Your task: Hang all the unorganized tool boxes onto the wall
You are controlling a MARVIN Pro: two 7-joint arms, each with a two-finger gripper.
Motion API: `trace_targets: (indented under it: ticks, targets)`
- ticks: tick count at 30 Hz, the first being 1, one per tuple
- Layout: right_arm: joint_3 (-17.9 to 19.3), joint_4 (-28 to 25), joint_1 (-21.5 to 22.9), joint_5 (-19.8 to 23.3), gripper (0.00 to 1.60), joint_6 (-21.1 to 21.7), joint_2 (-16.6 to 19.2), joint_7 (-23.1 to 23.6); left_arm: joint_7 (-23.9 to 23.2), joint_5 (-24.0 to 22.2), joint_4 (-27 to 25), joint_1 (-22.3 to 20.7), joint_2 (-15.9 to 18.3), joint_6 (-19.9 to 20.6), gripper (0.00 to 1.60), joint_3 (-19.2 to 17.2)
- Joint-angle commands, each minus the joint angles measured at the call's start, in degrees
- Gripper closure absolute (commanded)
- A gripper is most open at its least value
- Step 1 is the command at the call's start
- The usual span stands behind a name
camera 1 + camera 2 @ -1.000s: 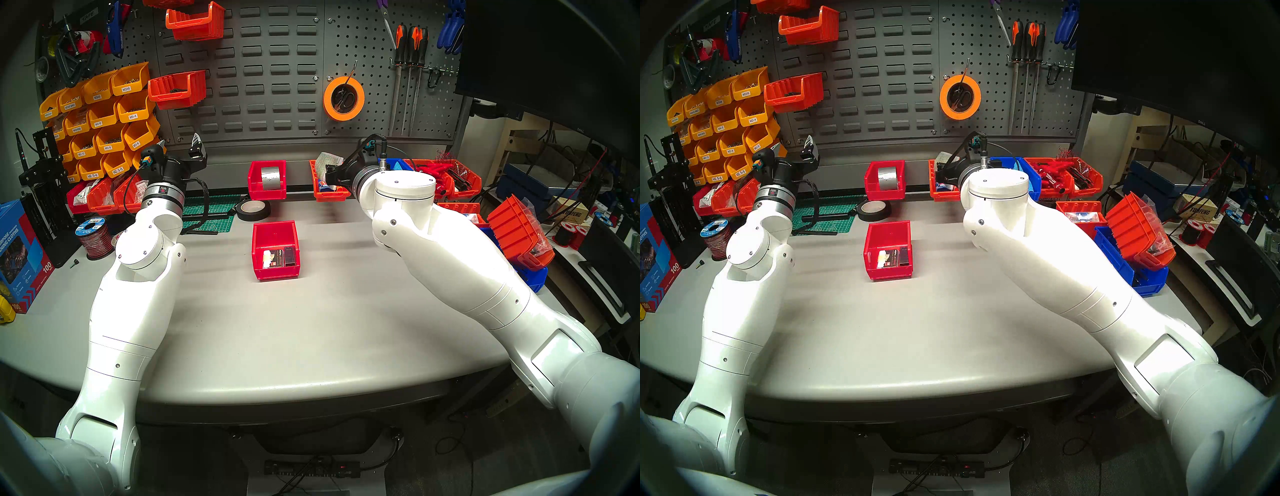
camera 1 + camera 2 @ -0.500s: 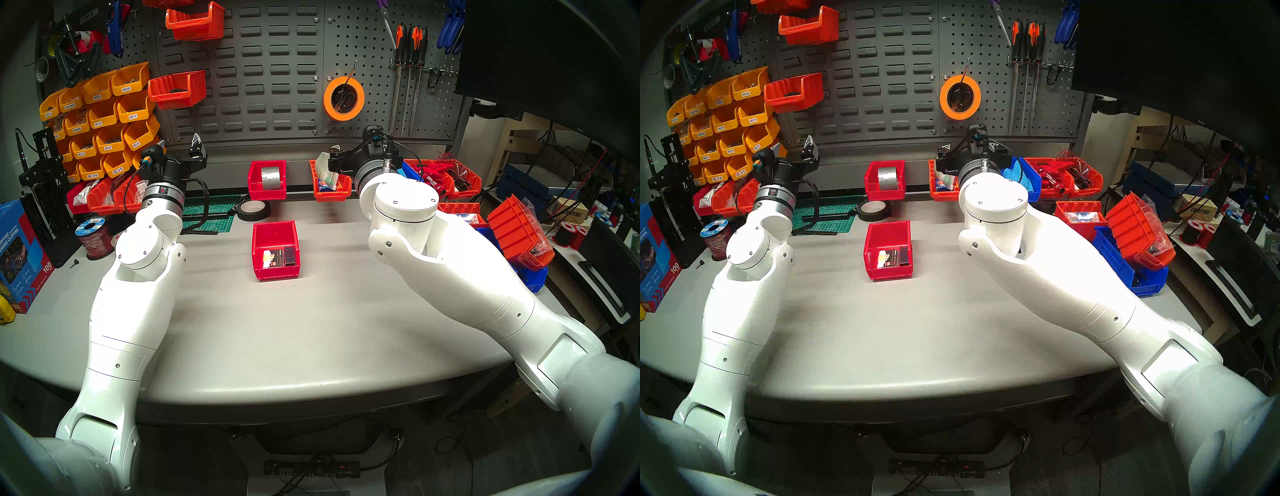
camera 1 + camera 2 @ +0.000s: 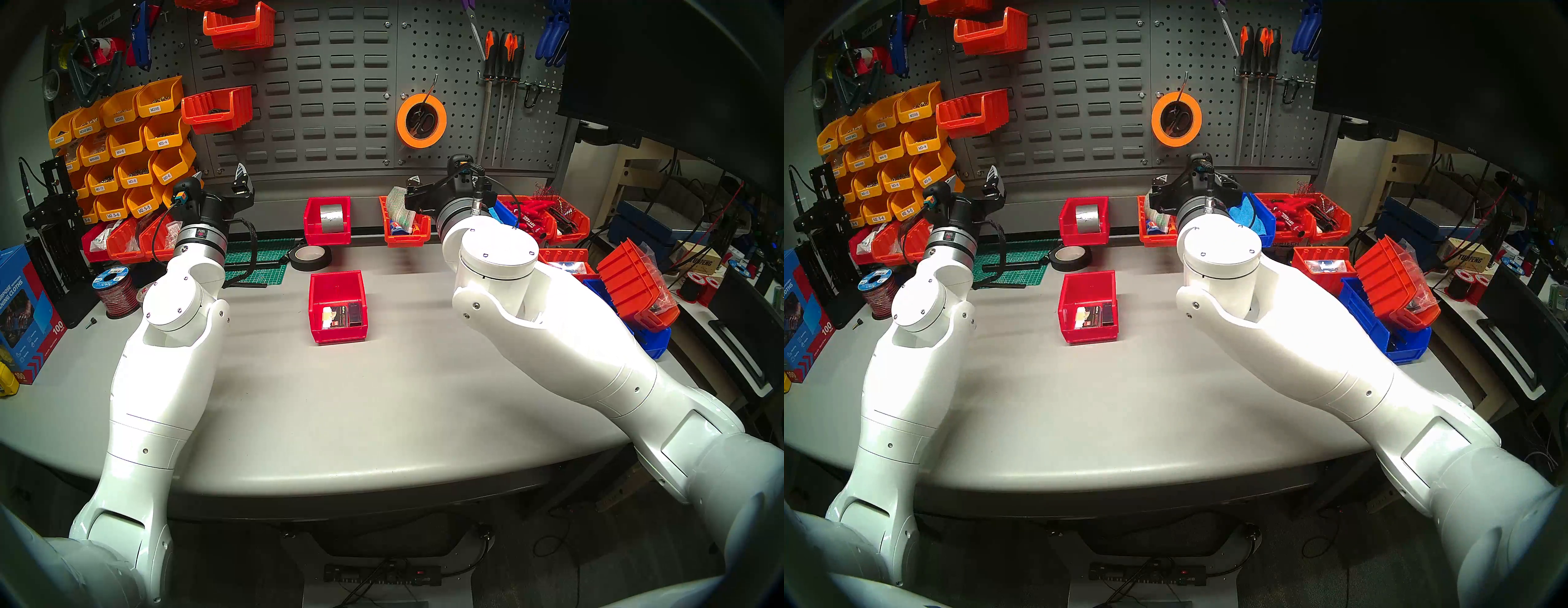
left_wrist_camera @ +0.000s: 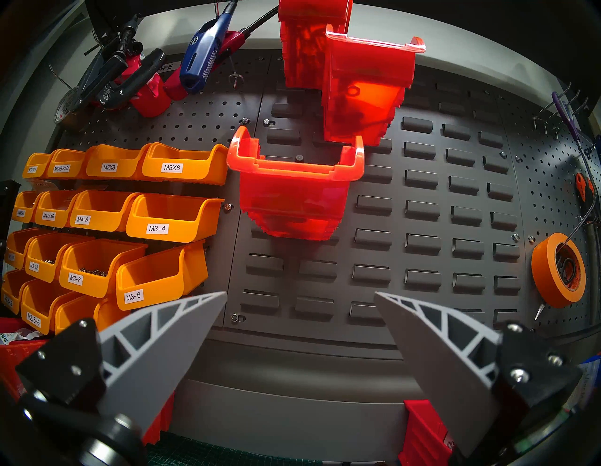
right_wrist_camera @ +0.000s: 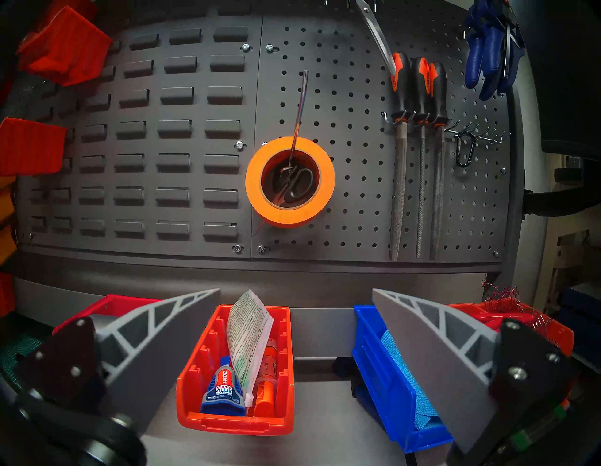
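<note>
A plain red tool box (image 3: pixel 337 305) (image 3: pixel 1087 305) with small cards in it sits mid-table, between my arms. A long orange ribbed tool box (image 3: pixel 403 229) (image 5: pixel 237 374), holding a printed packet and glue tubes, stands at the foot of the wall (image 3: pixel 322 106) (image 5: pixel 179 130). My right gripper (image 3: pixel 441 187) (image 5: pixel 296 291) hovers open just above and in front of the orange box, touching nothing. Further left, my left gripper (image 3: pixel 220 182) (image 4: pixel 300 294) is open and empty, raised and facing the louvre slots (image 4: pixel 422 211).
A red bin with a silver tape roll (image 3: pixel 326 218) and a black tape roll (image 3: pixel 309 257) sit left of the orange box. A blue bin (image 5: pixel 400 374) is on its right. Orange bins (image 3: pixel 218 110), yellow labelled bins (image 3: pixel 123 144) and an orange tape roll (image 3: pixel 421 121) hang on the wall.
My right gripper has risen from down at the orange box and turned level, still open. The left arm has barely moved.
</note>
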Motion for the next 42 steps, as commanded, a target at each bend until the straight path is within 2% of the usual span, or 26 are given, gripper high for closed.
trace_targets:
  ticks: [1, 8, 11, 13, 17, 19, 20, 22, 23, 25, 30, 37, 42]
  targets:
    - [0.2, -0.5, 0.8, -0.4, 0.0, -0.2, 0.0, 0.1, 3.1, 2.4, -6.6, 2.7, -1.0, 2.6, 0.0, 2.1]
    - [0.2, -0.5, 0.8, -0.4, 0.0, -0.2, 0.0, 0.0, 8.3, 5.6, -12.8, 6.8, 0.6, 9.6, 0.0, 2.2]
    - [0.2, -0.5, 0.8, -0.4, 0.0, -0.3, 0.1, 0.0, 9.5, 5.3, -15.2, 9.0, 1.1, 12.5, 0.0, 1.3]
    - [0.2, -0.5, 0.8, -0.4, 0.0, -0.3, 0.1, 0.0, 9.7, 4.5, -18.6, 11.7, 2.0, 15.7, 0.0, 0.5]
    - [0.1, -0.5, 0.8, -0.4, 0.0, -0.3, 0.1, 0.0, 8.8, 3.5, -19.9, 13.9, 2.8, 17.8, 0.0, -0.1]
    - [0.1, -0.6, 0.8, -0.4, 0.0, -0.3, 0.1, 0.0, 8.9, 2.9, -23.2, 16.5, 3.2, 20.0, 0.0, -1.0]
    - [0.1, -0.6, 0.8, -0.4, 0.0, -0.3, 0.1, -0.1, 8.8, 3.0, -21.4, 15.3, 3.2, 19.5, 0.0, -0.6]
    - [0.1, -0.6, 0.9, -0.4, 0.0, -0.4, 0.1, 0.0, 9.5, 2.5, -27.6, 20.0, 3.8, 22.2, 0.0, -2.2]
    - [0.1, -0.6, 0.9, -0.4, 0.0, -0.4, 0.1, 0.0, 9.2, 2.7, -25.8, 19.1, 3.8, 21.4, 0.0, -2.0]
    - [0.1, -0.6, 0.9, -0.4, 0.0, -0.4, 0.1, 0.0, 9.2, 2.5, -26.1, 19.3, 3.9, 21.8, 0.0, -2.2]
    - [0.0, -0.6, 0.9, -0.4, 0.0, -0.4, 0.2, 0.0, 9.3, 0.9, -30.2, 22.0, 4.1, 25.4, 0.0, -4.0]
    - [0.0, -0.6, 1.0, -0.4, 0.0, -0.4, 0.2, 0.0, 8.8, -0.5, -30.5, 21.8, 4.0, 26.2, 0.0, -5.1]
    - [0.0, -0.6, 1.0, -0.4, 0.0, -0.4, 0.2, 0.0, 8.1, -2.9, -33.4, 22.9, 3.5, 27.0, 0.0, -6.3]
